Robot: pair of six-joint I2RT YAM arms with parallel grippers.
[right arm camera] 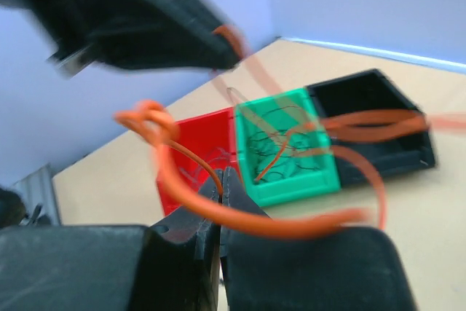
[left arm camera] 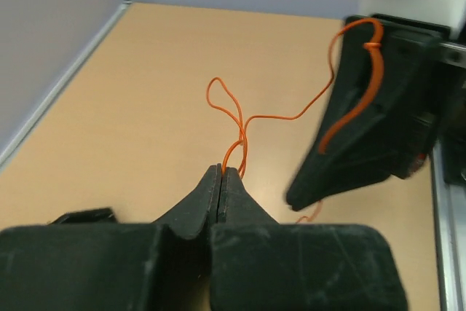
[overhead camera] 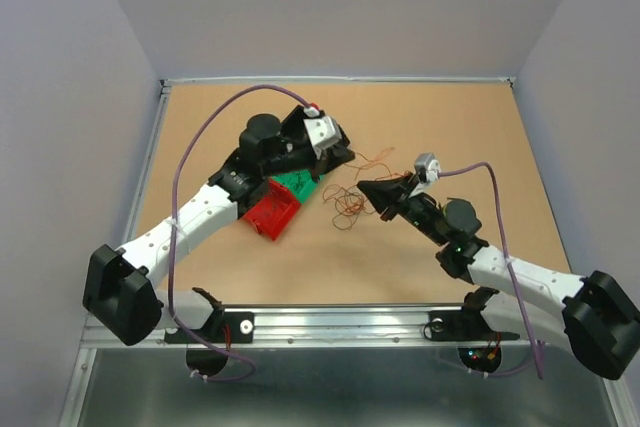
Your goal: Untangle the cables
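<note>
The cables (overhead camera: 350, 197) are thin reddish-orange wires, a loose curly clump on the table between the two grippers. My left gripper (overhead camera: 345, 155) is shut on one orange wire (left arm camera: 231, 116), which loops up from its tips (left arm camera: 221, 170) and runs over to the right gripper's fingers (left arm camera: 364, 114). My right gripper (overhead camera: 363, 185) is also shut, pinching an orange wire (right arm camera: 191, 158) at its tips (right arm camera: 227, 175). That wire has a knot (right arm camera: 149, 123) and curls across the right wrist view. The left gripper's fingers (right arm camera: 145, 12) hang blurred at that view's upper left.
A red bin (overhead camera: 272, 209), a green bin (overhead camera: 298, 184) and a black bin (right arm camera: 378, 118) stand in a row under the left arm. Dark thin wires lie in the green bin (right arm camera: 287, 147). Purple arm cables arch over both arms. Grey walls enclose the table.
</note>
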